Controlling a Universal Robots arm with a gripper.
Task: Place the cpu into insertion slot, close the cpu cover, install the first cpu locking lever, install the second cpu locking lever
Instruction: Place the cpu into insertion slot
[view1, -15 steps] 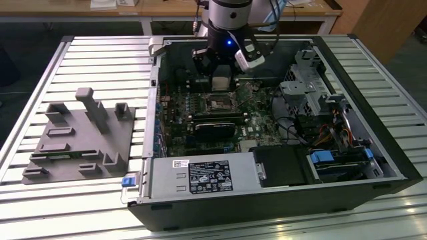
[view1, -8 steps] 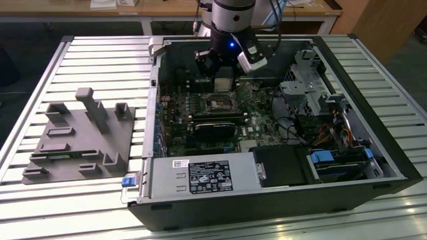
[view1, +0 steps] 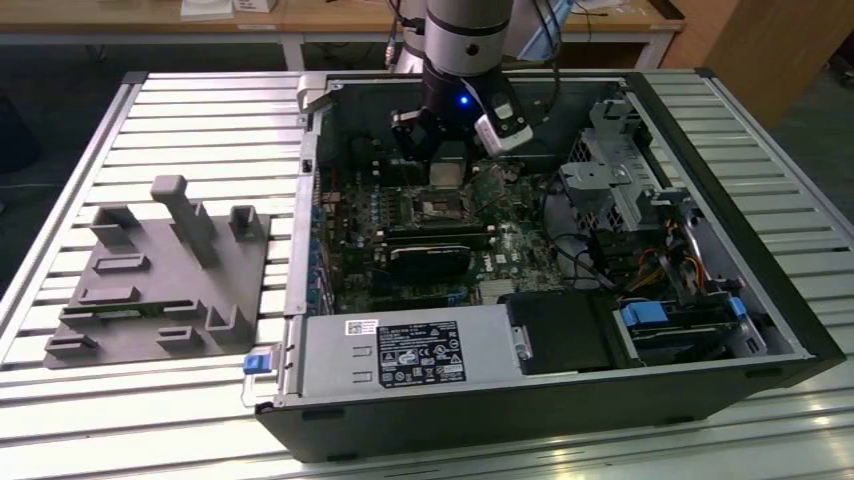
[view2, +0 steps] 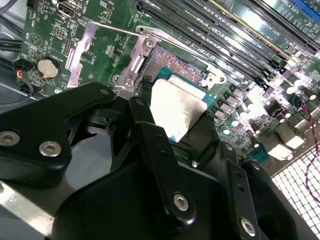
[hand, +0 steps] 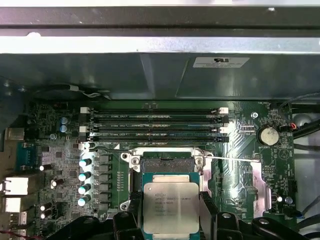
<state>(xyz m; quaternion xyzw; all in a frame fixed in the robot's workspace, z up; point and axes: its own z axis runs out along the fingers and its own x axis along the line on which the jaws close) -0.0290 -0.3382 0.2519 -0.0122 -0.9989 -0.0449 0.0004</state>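
jaws of the black gripper (hand: 168, 212) clamped the silver-topped square cpu (hand: 170, 200) (by opposite edges); the dark metal-rimmed square insertion slot (view1: 438, 208) lay at its six o'clock in the exterior view.

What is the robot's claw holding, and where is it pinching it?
The gripper holds the cpu, pinched by two opposite side edges, silver top showing, near the open insertion slot.

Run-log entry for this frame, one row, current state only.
hand: shut on cpu | cpu: held clear of insertion slot, not seated | cpu cover: swung open beside slot
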